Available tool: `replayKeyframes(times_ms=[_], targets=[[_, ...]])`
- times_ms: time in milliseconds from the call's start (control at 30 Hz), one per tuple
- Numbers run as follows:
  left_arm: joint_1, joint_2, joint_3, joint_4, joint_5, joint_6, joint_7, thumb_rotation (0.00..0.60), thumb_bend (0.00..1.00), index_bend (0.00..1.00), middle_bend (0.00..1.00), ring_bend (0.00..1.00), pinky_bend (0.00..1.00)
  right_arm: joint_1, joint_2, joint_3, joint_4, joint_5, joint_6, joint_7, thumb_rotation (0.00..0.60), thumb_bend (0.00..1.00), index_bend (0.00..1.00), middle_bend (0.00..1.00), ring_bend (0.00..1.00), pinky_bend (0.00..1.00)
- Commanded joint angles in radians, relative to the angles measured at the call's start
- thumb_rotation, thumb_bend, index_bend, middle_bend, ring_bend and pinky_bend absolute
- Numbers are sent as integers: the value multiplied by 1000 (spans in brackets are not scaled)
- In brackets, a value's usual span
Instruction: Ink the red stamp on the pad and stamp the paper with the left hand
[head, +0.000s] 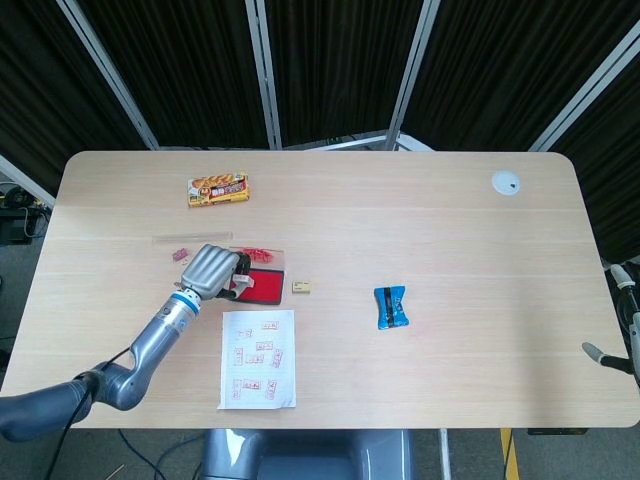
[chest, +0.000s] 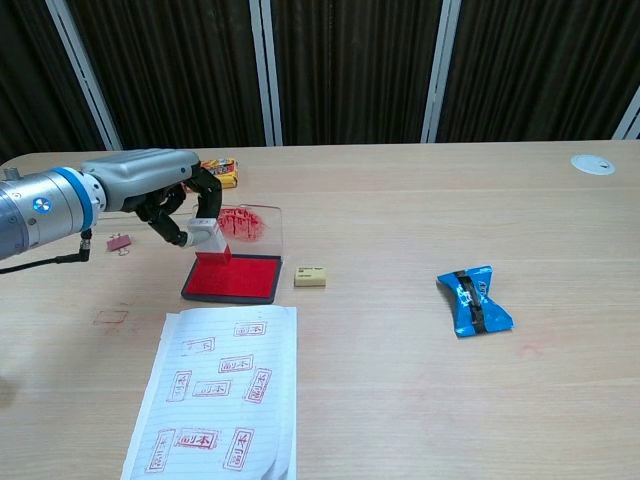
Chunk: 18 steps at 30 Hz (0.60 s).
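My left hand (head: 212, 270) (chest: 160, 190) pinches the red stamp (chest: 212, 241) by its white handle, red face down. The stamp hangs over the far left corner of the open red ink pad (chest: 235, 279) (head: 265, 287); I cannot tell whether it touches the ink. The pad's clear lid (chest: 240, 222) stands up behind it, smeared red. The lined paper (head: 257, 358) (chest: 215, 400), carrying several red stamp marks, lies just in front of the pad. Only part of my right hand (head: 622, 330) shows at the right edge of the head view, its fingers apart and holding nothing.
A small beige eraser (head: 301, 288) (chest: 310, 276) lies right of the pad. A blue packet (head: 391, 306) (chest: 474, 300) sits mid-right. At the back left is a yellow snack box (head: 217, 189), with a pink clip (chest: 119, 242) near the hand. A white disc (head: 505, 182) lies far right.
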Motion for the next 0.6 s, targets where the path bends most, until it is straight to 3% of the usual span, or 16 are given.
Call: replayKeyframes(times_ms=[33,600], targets=[[-18,-23,0,32,-17,-18,1,600,464,623,516,787,884,-1,-1,1,5,7,-3,0,600,0,0,0,0,0],[-45,-76,26,132,-27,-34,-27,600,464,626,518,788,884,5,-5,7,27,37,-27,12,600,0,0,0,0,0]])
